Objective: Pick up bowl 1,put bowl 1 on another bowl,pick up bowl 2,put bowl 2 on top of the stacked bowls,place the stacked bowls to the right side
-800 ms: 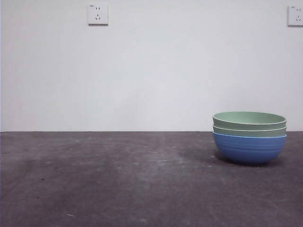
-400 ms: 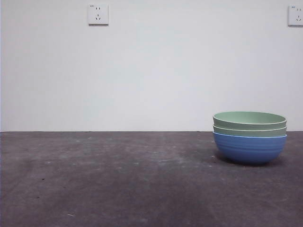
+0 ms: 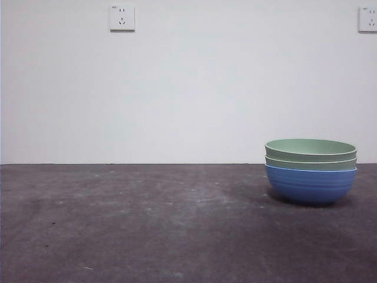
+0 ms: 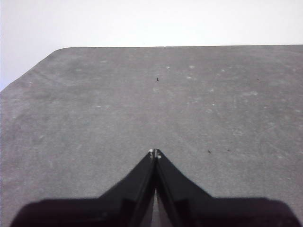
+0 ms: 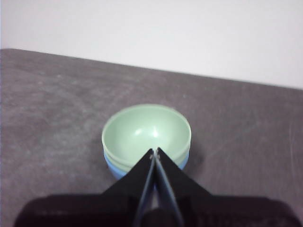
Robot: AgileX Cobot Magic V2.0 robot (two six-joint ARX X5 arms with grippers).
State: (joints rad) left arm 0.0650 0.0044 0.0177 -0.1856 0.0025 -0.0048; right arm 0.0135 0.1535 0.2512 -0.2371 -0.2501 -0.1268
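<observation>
The stacked bowls stand on the right of the dark table [image 3: 147, 224]: a blue ribbed bowl [image 3: 310, 185] at the bottom, a pale green bowl [image 3: 310, 163] nested in it, and a second pale green bowl [image 3: 310, 149] on top. The right wrist view looks down into the top green bowl [image 5: 144, 130], with a sliver of the blue bowl [image 5: 112, 169] showing beneath. My right gripper [image 5: 155, 152] is shut and empty, held above and back from the stack. Over bare table, my left gripper [image 4: 155, 152] is shut and empty too. Neither arm shows in the front view.
Behind the table rises a white wall with two sockets [image 3: 121, 17] [image 3: 367, 19]. In the left wrist view the table's rounded corner [image 4: 59, 51] and far edge are visible.
</observation>
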